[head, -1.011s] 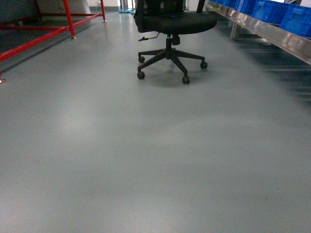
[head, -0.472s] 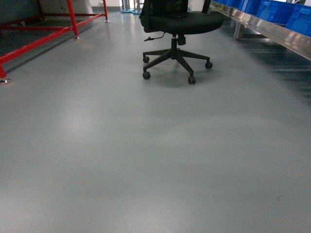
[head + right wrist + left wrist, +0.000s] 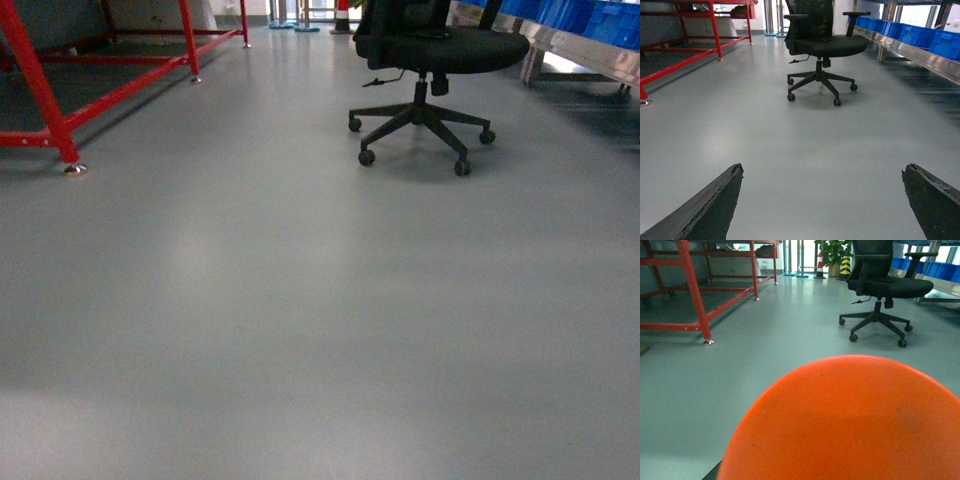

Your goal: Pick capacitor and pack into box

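Since the last frame my head view swung: the chair [image 3: 425, 75] now sits upper right, the red frame [image 3: 50, 95] upper left, open floor [image 3: 300, 320] between. Right tool [image 3: 822, 200] spread wide, empty. Left tool seems to hold something, an orange dome [image 3: 850, 425]. Blue boxes visible.

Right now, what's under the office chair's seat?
Under the black office chair only its star base with castors on bare grey floor shows; nothing else is visible there. Behind the seat, the view is partly blocked.
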`<state>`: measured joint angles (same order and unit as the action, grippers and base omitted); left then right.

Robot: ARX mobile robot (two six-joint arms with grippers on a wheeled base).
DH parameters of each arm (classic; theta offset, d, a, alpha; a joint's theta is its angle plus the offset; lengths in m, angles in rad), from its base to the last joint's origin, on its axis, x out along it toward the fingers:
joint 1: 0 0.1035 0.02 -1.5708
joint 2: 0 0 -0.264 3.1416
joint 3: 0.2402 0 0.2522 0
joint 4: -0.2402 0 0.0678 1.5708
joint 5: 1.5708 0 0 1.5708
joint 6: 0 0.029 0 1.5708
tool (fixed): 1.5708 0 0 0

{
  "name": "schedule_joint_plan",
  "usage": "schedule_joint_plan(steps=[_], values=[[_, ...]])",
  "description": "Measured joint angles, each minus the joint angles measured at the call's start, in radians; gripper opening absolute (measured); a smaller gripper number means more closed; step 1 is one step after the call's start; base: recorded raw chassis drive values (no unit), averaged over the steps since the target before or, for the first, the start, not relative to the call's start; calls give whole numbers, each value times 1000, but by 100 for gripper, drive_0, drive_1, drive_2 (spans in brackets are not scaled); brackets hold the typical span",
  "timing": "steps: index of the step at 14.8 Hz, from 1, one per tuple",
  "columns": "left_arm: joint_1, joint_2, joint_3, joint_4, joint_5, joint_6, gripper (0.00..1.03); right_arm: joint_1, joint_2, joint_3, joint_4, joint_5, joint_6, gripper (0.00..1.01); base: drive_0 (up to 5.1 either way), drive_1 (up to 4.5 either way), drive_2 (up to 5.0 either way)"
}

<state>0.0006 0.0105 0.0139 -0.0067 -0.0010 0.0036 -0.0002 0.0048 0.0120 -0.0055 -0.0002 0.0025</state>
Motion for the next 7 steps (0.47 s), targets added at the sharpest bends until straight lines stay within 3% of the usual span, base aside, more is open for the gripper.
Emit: schedule_joint_plan(steps=[7], values=[[-1,0,0,0,1,0,43,0,0,0,-3,0,0,98,-489,252,252]])
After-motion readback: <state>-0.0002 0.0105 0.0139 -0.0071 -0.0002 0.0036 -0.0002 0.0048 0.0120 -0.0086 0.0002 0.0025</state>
